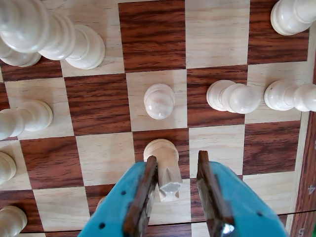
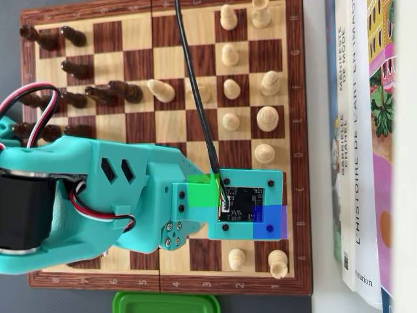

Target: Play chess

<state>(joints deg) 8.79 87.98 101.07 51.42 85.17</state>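
Observation:
In the wrist view my gripper (image 1: 177,160) is open, its teal fingers with brown pads coming in from the bottom edge. A white chess piece with a notched top (image 1: 166,170) stands between the jaws, close against the left pad (image 1: 148,182). A clear gap separates it from the right pad (image 1: 207,182). It stands on the wooden chessboard (image 1: 153,34). In the overhead view the teal arm (image 2: 124,195) and its camera board (image 2: 251,205) cover the gripper and this piece, over the board's lower right part (image 2: 163,39).
A white pawn (image 1: 159,101) stands one square ahead of the jaws, with more white pieces to its right (image 1: 232,97) and left (image 1: 24,118). Dark pieces (image 2: 71,98) fill the board's left side in the overhead view. Books (image 2: 365,130) lie right of the board and a green lid (image 2: 166,303) below it.

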